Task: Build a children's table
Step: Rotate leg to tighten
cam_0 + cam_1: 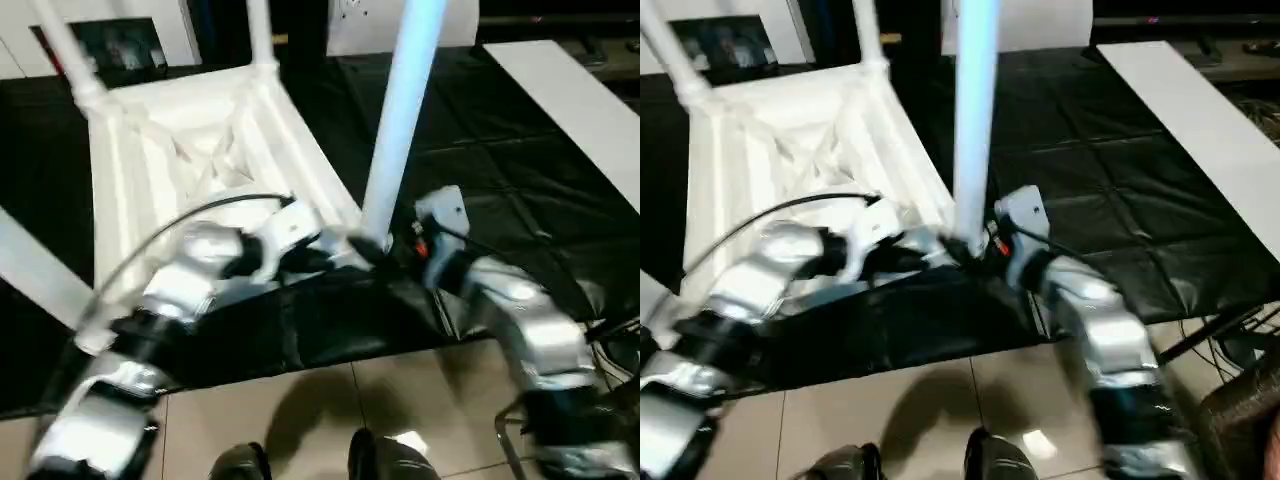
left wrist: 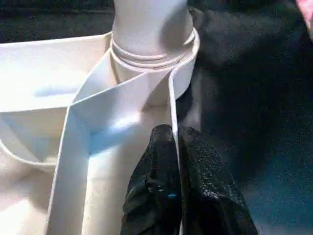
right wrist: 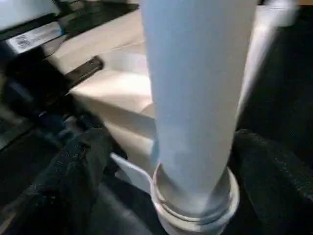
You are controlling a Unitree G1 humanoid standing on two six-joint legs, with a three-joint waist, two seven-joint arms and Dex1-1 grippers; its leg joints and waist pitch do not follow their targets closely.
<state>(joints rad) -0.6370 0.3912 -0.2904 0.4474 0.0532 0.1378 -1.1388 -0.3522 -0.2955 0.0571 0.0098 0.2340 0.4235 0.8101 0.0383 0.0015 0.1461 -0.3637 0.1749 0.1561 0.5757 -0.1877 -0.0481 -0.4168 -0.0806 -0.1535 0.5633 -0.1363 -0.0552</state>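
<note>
1. Upside-down tabletop (image 1: pixel 190 150) resting ribbed side up on a black cloth (image 1: pixel 480 170), filling the 9 to 12 o'clock part of the head views.
2. Near-corner leg (image 1: pixel 400 120) standing upright in the round corner socket (image 2: pixel 154 73) at about 5 o'clock of the tabletop; long axis near vertical, leaning slightly toward 1 o'clock in the left eye view.
3. Two more legs rising from the far corners: far-left leg (image 1: pixel 65 50) at 11 o'clock, far-middle leg (image 1: pixel 258 30) at 12 o'clock.
4. Left gripper (image 2: pixel 178 161) pinched shut on the thin rim wall of the tabletop just beside the socket, one black finger on each face of the wall; socket and leg straight ahead of the jaws, at 12 o'clock in the wrist view.
5. Right gripper (image 3: pixel 161 161) straddling the base of the same leg, jaws spread wide; dark left finger (image 3: pixel 73 171) and dark right finger (image 3: pixel 274 171) standing to either side of the tube, with gaps visible on both sides, so apparently not clamping.
6. Key relation: leg axis crossing the right jaws' line at right angles, tube centred between them, socket collar directly below; the right arm nearer the leg shaft, the left arm nearer the tabletop rim.
7. Judgement: leg looks seated; the left grip moving the top, the right jaws free to pull away sideways without tipping the tube.
8. Flat white board (image 1: pixel 570 100) lying apart at 2 o'clock; a further white piece (image 1: pixel 35 265) at 8 o'clock, possibly the fourth leg, though hard to tell.
</note>
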